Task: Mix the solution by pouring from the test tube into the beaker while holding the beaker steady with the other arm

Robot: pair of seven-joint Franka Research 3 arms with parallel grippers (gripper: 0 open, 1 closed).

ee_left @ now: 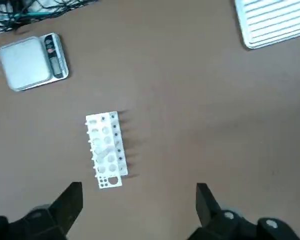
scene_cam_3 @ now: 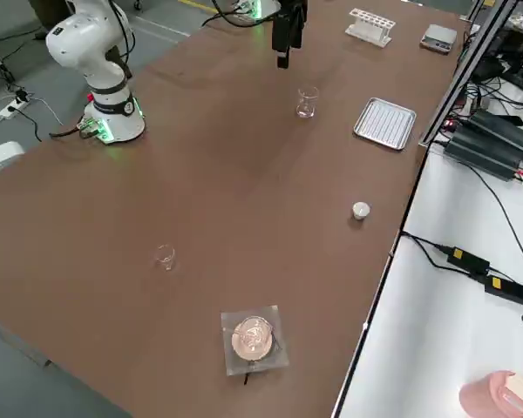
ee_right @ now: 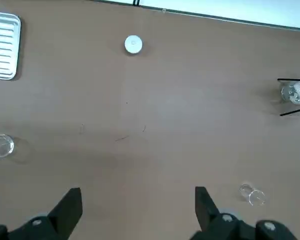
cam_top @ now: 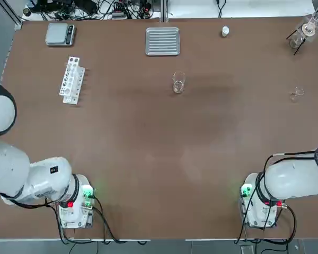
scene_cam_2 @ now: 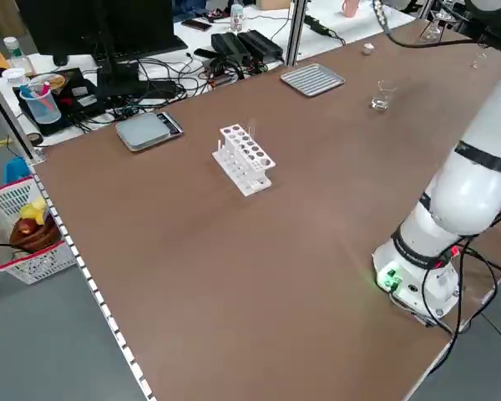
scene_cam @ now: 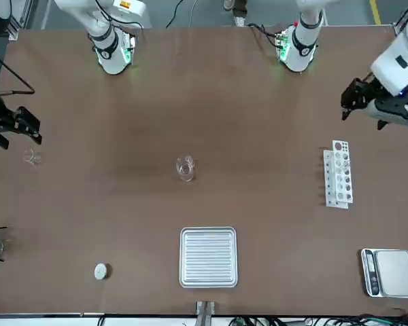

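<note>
The beaker (cam_top: 178,83), small and clear, stands upright alone near the table's middle, also in the front view (scene_cam: 185,168) and the right wrist view (ee_right: 0,146). A white test tube rack (cam_top: 72,80) stands at the far left; I cannot make out a test tube in it (ee_left: 106,150). My left gripper (ee_left: 137,205) hangs open and empty above the table just short of the rack (scene_cam: 353,98). My right gripper (ee_right: 137,205) is open and empty at the table's right side (scene_cam: 17,125), well apart from the beaker.
A ribbed metal tray (cam_top: 162,41) lies at the back middle and a grey scale (cam_top: 60,34) at the back left. A white round cap (cam_top: 225,32), a glass flask on a stand (cam_top: 305,32) and a tiny glass piece (cam_top: 297,94) are on the right.
</note>
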